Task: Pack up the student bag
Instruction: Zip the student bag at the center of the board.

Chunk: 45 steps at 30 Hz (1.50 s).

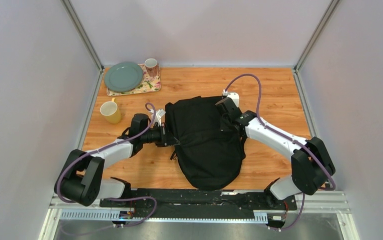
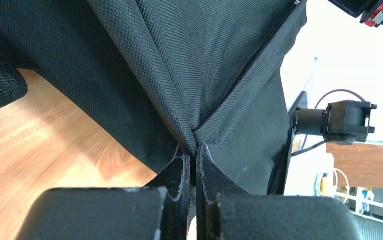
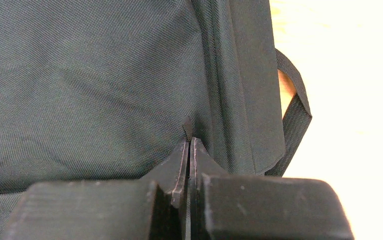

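One large black soft fabric backpack (image 1: 204, 150): left edge is pinched by left gripper (image 1: 171, 137), upper right part by right gripper (image 1: 228, 120). Bare wooden tabletop (image 1: 279, 90) is exposed rightward.

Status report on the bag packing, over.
Left gripper shut on student bag fabric. Right gripper shut on its upper right part. Bag lying on table. Yellow mug left of bag, apart.
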Motion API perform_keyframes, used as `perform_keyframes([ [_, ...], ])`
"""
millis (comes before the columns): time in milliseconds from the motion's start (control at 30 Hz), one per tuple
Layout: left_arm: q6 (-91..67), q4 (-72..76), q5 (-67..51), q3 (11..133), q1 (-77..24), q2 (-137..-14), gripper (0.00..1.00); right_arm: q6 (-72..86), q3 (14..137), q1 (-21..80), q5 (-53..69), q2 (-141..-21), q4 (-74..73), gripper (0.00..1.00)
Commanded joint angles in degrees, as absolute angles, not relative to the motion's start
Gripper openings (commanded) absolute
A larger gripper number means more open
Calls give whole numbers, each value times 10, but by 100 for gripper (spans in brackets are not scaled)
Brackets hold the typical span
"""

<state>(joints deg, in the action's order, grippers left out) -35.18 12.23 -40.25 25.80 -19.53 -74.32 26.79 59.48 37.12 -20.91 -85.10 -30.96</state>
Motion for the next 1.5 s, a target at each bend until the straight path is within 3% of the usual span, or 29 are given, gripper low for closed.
perform_keyframes([
  [0, -316, 117, -400, 298, -181, -765, 0, 283, 569, 350, -272, -824, -321, 0],
  [367, -289, 77, -418, 378, -163, -809, 0, 302, 520, 324, -303, -788, -284, 0],
  [600, -283, 69, -432, 371, -162, -809, 0, 297, 522, 307, -209, -794, -265, 0],
  [667, -278, 62, -430, 363, -162, -801, 0, 306, 526, 290, -130, -787, -264, 0],
  [800, -261, 53, -425, 348, -162, -783, 0, 303, 530, 276, -129, -758, -266, 4],
  [867, -257, 46, -419, 348, -162, -776, 14, 300, 529, 253, -120, -745, -274, 24],
  [900, -253, 39, -417, 347, -162, -773, 24, 298, 532, 246, -113, -744, -278, 28],
  [967, -251, 38, -414, 343, -162, -766, 26, 294, 536, 233, -121, -740, -300, 43],
  [1033, -251, 30, -409, 341, -162, -760, 32, 294, 533, 225, -127, -727, -310, 48],
  [1100, -248, 25, -404, 336, -162, -748, 41, 296, 522, 213, -122, -709, -310, 50],
  [1467, -270, 43, -416, 312, -163, -734, 47, 381, 466, 212, 117, -706, -178, 51],
])
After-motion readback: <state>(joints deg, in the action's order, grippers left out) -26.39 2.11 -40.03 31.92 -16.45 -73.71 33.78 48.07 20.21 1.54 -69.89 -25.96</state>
